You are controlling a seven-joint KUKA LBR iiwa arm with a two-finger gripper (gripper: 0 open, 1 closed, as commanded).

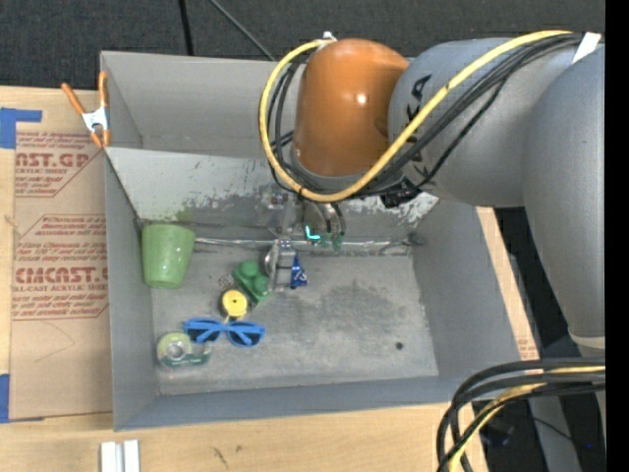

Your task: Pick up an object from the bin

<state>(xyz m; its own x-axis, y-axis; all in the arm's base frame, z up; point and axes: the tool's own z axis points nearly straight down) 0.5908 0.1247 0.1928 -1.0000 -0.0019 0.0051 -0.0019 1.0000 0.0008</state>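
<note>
The grey bin [126,180] has its loose things gathered on the left of the floor, so the arm [511,116] reaches across from the right. Its orange-covered wrist [349,106] is turned downward, probably to bring the gripper [285,268] onto them from above. A pale green cup [167,254] lies on its side by the left wall. Blue sunglasses [226,332] lie nearer the front, well apart from the gripper. The gripper is low beside a small green toy [254,281], with a yellow disc [234,304] just beyond and a tiny blue piece [298,279] on its other side. The wrist shadows the tip, so I cannot tell whether the jaws are spread or pinching, or which piece they touch.
</note>
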